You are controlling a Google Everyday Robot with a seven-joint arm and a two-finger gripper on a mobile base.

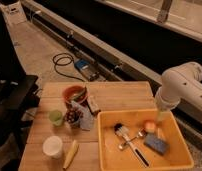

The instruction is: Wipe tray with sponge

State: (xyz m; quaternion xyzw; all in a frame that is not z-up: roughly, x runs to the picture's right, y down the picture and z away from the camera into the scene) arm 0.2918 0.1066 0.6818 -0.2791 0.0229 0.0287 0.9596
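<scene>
Sponge (155,144) lies in tray (108,151), four o'clock from brush (127,138); gripper (161,119), jaws spread, hangs at sponge's twelve o'clock

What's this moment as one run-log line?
blue-grey rectangular sponge: lying in large yellow-orange plastic tray | gripper: open, empty, at tray's far edge

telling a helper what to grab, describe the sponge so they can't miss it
Find the big yellow tray at the wooden table's near right corner, the gripper above its far wall. Inside, on its right side, lies the sponge: flat, blue-grey, rectangular, unlike the black-handled brush and round pink ball beside it.
</scene>
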